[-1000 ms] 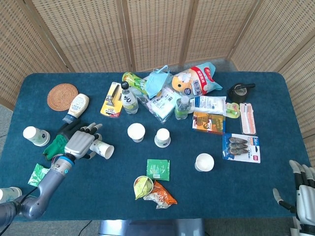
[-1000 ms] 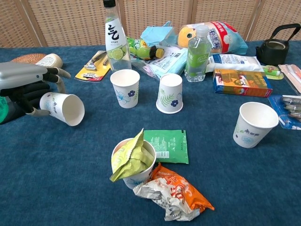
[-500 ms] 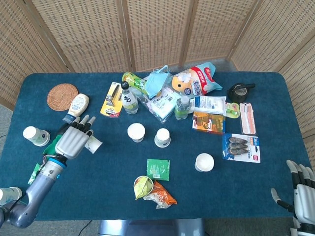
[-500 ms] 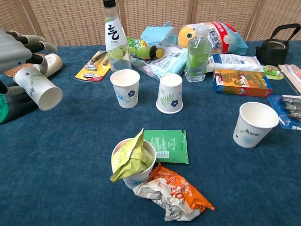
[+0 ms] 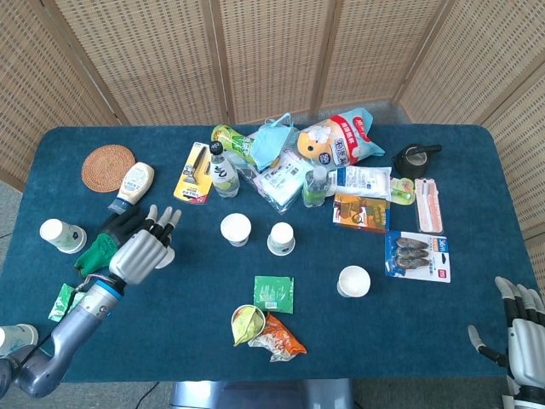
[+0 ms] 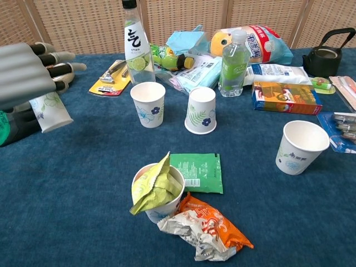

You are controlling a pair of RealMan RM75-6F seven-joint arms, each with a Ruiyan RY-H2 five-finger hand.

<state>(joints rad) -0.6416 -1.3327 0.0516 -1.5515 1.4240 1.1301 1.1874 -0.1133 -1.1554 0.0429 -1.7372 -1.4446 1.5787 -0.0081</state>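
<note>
Your left hand (image 6: pixel 28 75) grips the paper cup (image 6: pixel 50 111), which a second ago lay tipped on the blue surface (image 6: pixel 83 211) and is now lifted near the left edge, mouth down-right, so the pickup looks secure. Fingers wrap over it, knuckles up. Your right hand (image 5: pixel 524 328) hangs spread, holding nothing, off the near right corner.

Your head view is looking steeply down from high above, taking in the whole dark blue cloth-covered table (image 5: pixel 443 341) against the woven rattan screen (image 5: pixel 281 51). Your chest view is sitting low and close, angled down across the middle. Both are sharing the upside-down white paper cup (image 5: pixel 281 238) (image 6: pixel 201 110) at centre.
</note>
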